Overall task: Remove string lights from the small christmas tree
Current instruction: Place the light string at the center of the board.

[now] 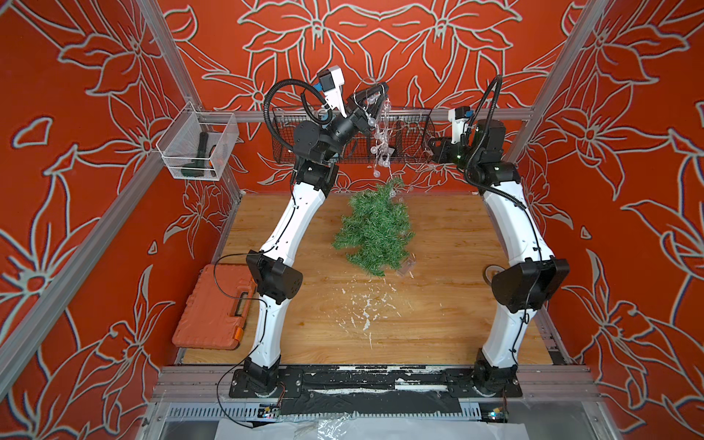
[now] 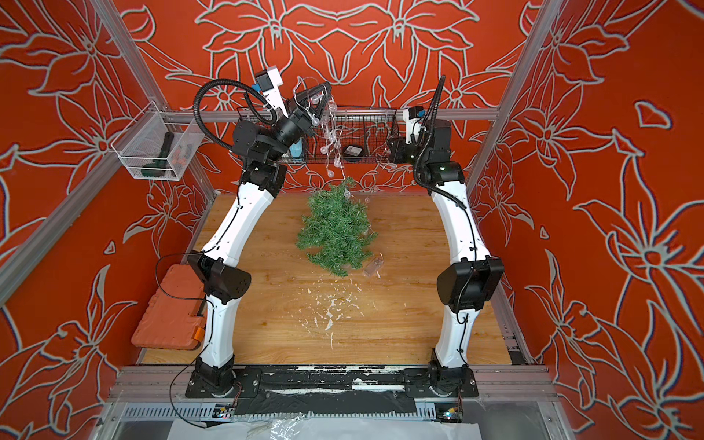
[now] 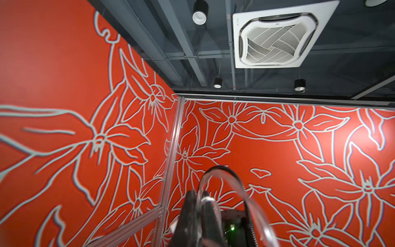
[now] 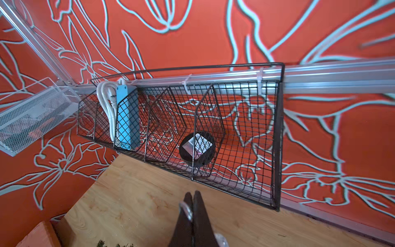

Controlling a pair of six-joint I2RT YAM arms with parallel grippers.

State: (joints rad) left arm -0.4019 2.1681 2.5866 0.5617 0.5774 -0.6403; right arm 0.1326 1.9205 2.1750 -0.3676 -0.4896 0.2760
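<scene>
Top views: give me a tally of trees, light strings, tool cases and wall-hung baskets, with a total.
small christmas tree: 1
string lights: 1
orange tool case: 1
baskets: 2, the black wire basket and the white mesh basket
Total: 5

table (image 1: 438, 304): matt wood | basket (image 4: 245, 128): black wire | tree (image 1: 375, 228): bristly plastic
</scene>
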